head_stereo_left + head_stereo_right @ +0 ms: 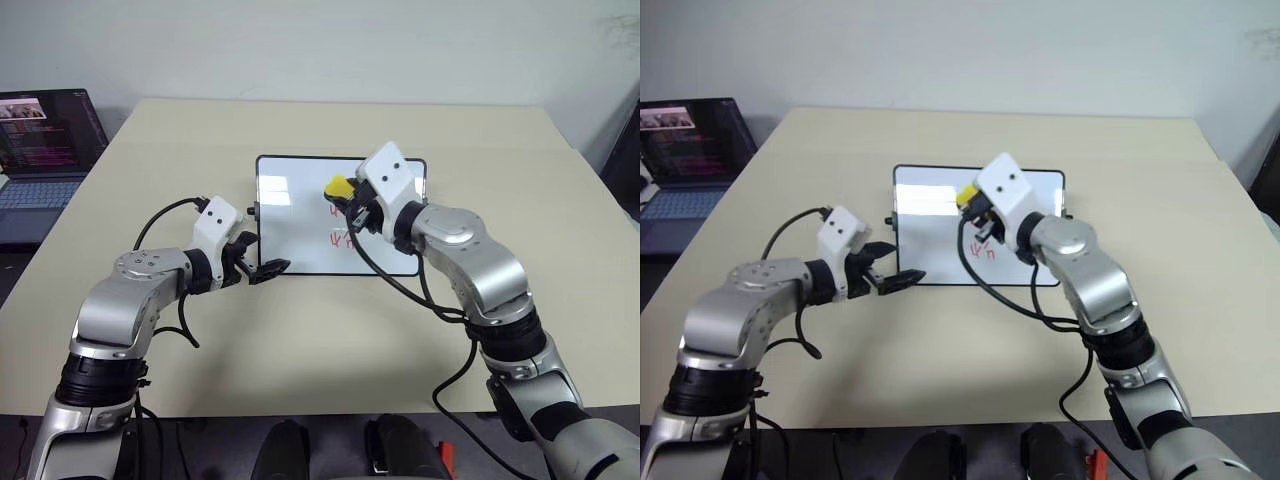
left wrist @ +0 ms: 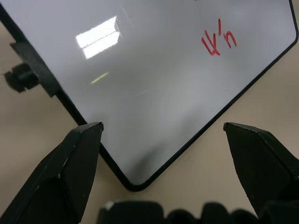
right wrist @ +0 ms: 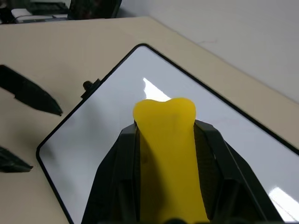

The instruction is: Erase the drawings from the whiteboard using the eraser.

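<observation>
Left eye view, table (image 1: 300, 340): a wide beige top; the whiteboard lies on it and the arms hang above it.
Laptop (image 1: 40, 160): at the 9 o'clock edge of the table, screen lit, well apart from the board.
Whiteboard (image 1: 295, 225): flat at the table's middle, black frame, a small knob (image 1: 251, 209) on its 9 o'clock side.
Right arm (image 1: 470, 270): it reaches over the board from 4 o'clock and covers its 3 o'clock part with some of the writing.
Left gripper (image 1: 262, 258): beside the board's 7 o'clock corner, fingers spread wide with nothing between them; in the left wrist view the corner lies between the two tips.
Right gripper (image 3: 166, 154): above the board, fingers pressed tight on the eraser.
Eraser (image 1: 338, 187): yellow, sticking out past the fingertips, over the board's upper middle.
Drawings (image 2: 218, 43): red marks around the board's middle; one row is plain, others partly hidden.
</observation>
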Controlling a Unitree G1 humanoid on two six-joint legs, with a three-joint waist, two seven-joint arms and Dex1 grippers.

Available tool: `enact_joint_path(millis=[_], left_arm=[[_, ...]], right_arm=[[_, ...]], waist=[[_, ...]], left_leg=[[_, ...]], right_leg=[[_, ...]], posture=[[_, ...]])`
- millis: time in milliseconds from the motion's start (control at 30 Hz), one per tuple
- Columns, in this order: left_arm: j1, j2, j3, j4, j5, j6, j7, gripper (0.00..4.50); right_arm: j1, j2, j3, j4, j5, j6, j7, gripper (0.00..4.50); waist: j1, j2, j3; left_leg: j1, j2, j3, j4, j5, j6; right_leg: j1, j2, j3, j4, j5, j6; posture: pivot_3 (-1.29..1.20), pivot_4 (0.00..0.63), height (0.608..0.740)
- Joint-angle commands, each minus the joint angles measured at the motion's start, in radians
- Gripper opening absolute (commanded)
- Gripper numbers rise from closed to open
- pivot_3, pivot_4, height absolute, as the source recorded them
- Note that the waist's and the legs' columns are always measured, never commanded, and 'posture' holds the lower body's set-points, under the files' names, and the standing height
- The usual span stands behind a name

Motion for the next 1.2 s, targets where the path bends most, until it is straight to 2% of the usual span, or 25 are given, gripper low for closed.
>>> enact_joint_path(millis=[33,333,500,767,1000,1200], left_arm=[[0.003,0.026,0.031,-0.079,0.002,0.007,0.033,4.5],[0.048,0.057,0.045,-0.115,0.003,0.027,0.078,4.5],[0.026,0.053,0.052,-0.108,-0.009,-0.023,0.065,4.5],[0.039,0.065,0.035,-0.057,-0.017,-0.087,0.011,4.5],[0.024,0.082,0.005,-0.006,-0.001,-0.119,-0.03,4.5],[0.022,0.077,-0.019,-0.009,0.004,-0.132,-0.051,4.5]], right_arm=[[0.016,-0.029,-0.035,-0.075,0.03,0.009,0.029,1.22],[0.11,-0.131,-0.027,-0.12,0.073,0.014,0.111,1.22],[0.087,-0.088,0.029,-0.067,0.037,-0.028,0.084,1.22],[-0.015,-0.025,0.062,0.09,-0.034,-0.117,0.058,1.21],[-0.165,0.039,0.103,0.397,-0.13,-0.246,0.042,1.21],[-0.166,0.026,0.167,0.529,-0.19,-0.289,0.111,1.21]], waist=[[0.0,0.0,0.0],[-0.002,0.0,0.0],[-0.006,0.0,0.0],[-0.005,0.0,0.0],[-0.005,0.0,0.0],[-0.003,0.0,0.0]], left_leg=[[0.0,0.0,0.0,0.0,0.0,0.0],[0.0,-0.001,0.001,0.0,0.0,0.0],[0.001,0.0,0.001,0.0,0.0,0.0],[0.001,-0.001,0.002,0.0,0.0,0.0],[0.001,0.0,0.002,0.0,0.0,0.0],[0.0,-0.001,0.002,0.0,0.0,0.0]], right_leg=[[0.0,0.0,0.0,0.0,0.0,0.0],[0.0,-0.001,0.001,0.0,0.0,0.0],[0.0,0.001,0.001,0.0,0.0,0.0],[0.0,0.0,0.002,0.0,0.0,0.0],[0.0,0.0,0.001,0.0,0.0,0.0],[0.0,-0.001,0.002,-0.001,0.0,0.0]], posture=[[0.0,0.15,0.74],[0.0,0.15,0.74],[0.0,0.15,0.74],[0.0,0.15,0.74],[0.0,0.15,0.74],[0.0,0.15,0.74]])
